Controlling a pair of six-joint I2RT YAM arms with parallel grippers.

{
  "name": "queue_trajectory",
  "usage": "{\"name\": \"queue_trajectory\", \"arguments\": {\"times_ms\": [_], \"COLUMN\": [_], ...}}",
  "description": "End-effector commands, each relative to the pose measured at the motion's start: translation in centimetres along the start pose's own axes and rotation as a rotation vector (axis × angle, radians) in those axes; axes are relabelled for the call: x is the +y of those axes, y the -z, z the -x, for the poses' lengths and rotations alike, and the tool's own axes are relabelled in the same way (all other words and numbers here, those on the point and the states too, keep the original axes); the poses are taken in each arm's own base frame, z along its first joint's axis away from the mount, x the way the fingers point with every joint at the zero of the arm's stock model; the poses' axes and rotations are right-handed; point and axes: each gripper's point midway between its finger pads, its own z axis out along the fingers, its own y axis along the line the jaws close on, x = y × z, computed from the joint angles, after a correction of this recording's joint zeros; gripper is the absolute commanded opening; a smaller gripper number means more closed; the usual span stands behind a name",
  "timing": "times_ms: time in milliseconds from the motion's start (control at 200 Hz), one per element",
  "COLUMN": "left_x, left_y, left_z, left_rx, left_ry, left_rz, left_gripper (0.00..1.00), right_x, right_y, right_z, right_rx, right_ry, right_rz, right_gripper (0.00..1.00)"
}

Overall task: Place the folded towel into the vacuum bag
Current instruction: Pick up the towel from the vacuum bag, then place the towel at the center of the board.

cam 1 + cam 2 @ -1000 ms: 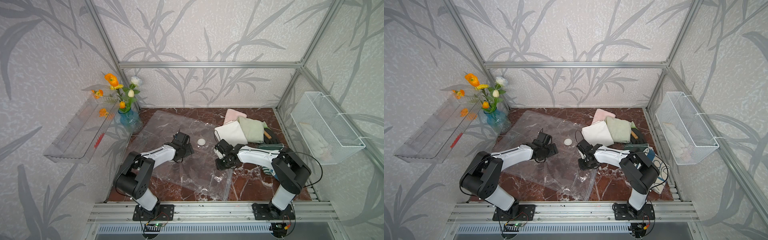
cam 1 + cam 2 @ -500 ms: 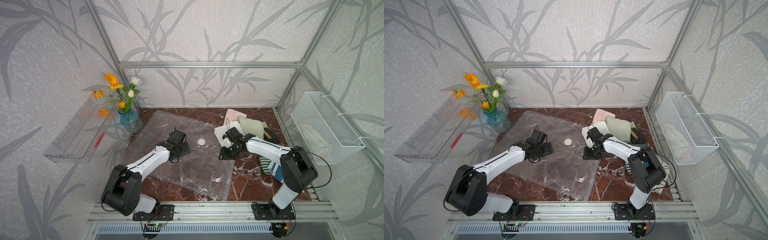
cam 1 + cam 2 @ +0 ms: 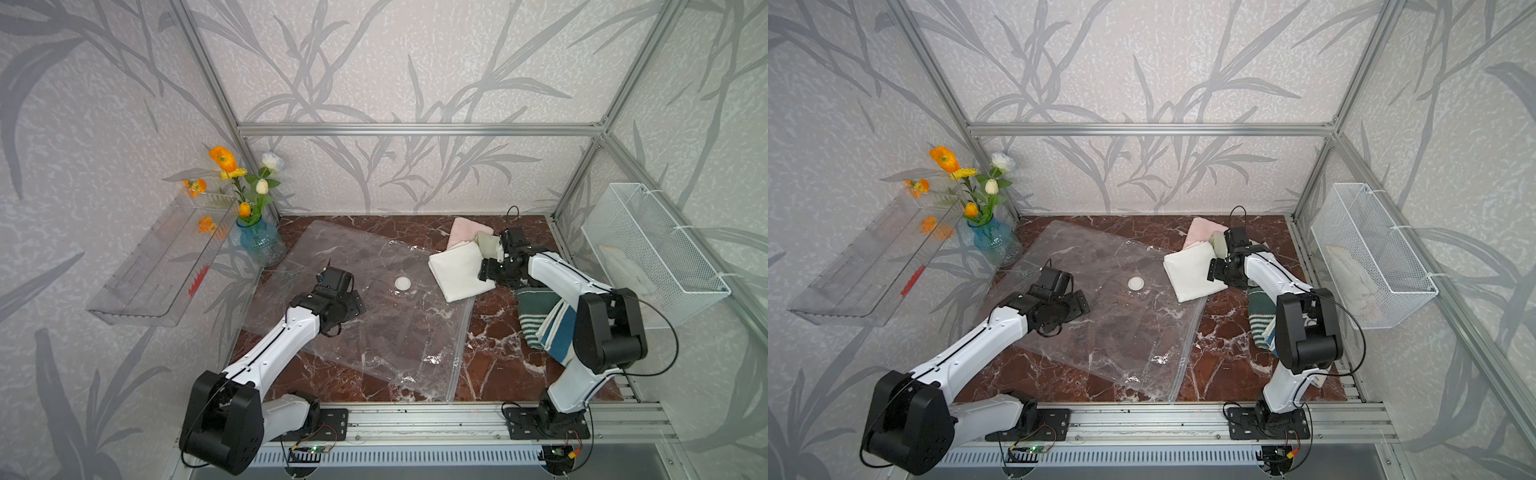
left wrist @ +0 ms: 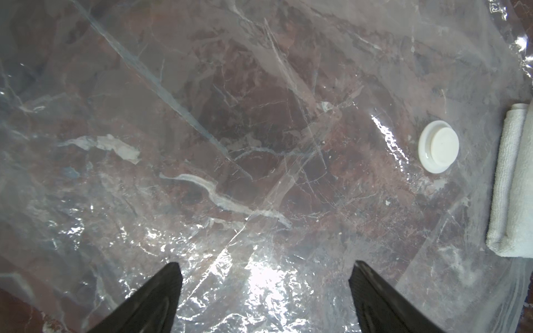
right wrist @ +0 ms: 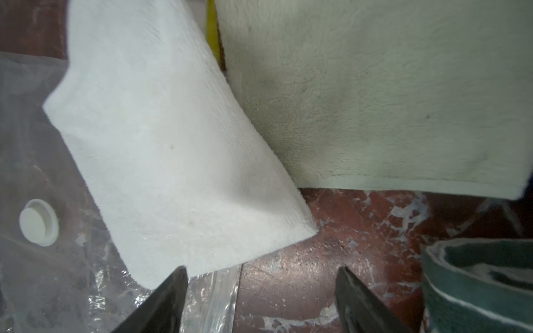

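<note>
Right wrist view shows you the right gripper (image 5: 261, 271) with its jaws apart and empty, one finger just at a corner of the folded white towel (image 5: 173, 150). That towel lies near the far right corner of the worktop (image 3: 494, 332), overlapping the zip-seal edge of the vacuum bag (image 3: 374, 328), near the white valve (image 4: 438, 146). Your left gripper (image 4: 265, 264) hangs over the bag's middle, jaws wide apart, empty.

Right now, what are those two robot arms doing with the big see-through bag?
The left gripper hovers open over the large clear crinkly plastic vacuum bag, holding nothing. The right gripper, jaws open, sits at a corner of the white folded towel, which lies across the bag's zip edge, apparently not inside yet.
</note>
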Motion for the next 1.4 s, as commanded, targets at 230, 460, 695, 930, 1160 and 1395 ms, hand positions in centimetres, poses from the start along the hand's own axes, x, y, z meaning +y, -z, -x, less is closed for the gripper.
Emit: {"name": "queue_trajectory", "arguments": {"times_ms": [230,460,695,930,1160,1395], "left_x": [0.0,1.5,1.4,0.8,1.7,2.9], "left_y": [-1.4,-2.0,-2.4,-2.0,-1.2,0.0], "left_z": [-0.7,-0.6,-0.2,0.8,1.2,1.2], "left_rx": [0.023,-0.025,-0.028,-0.038,-0.054,-0.080], "left_ry": [0.010,0.041,0.038,0.009,0.012,0.034], "left_rz": [-0.005,0.041,0.043,0.036,0.065,0.086], "left_gripper": [0.92,0.92,0.91,0.91,0.91,0.92], "right_x": [0.2,0.2,2.7,-5.8,-10.6,-10.1], "right_y": [-4.4,-3.6,4.8,8.8,5.5,6.6], "right_z": [-0.8,-0.8,2.6,4.9,4.8,4.8], "right_rx": [0.060,0.011,-0.118,-0.178,-0.131,-0.155], "right_ry": [-0.019,-0.014,0.110,0.041,0.024,0.107], "right_rz": [0.027,0.023,-0.034,-0.338,-0.563,-0.691], "right_gripper": [0.68,0.14,0.00,0.00,0.02,0.50]}}
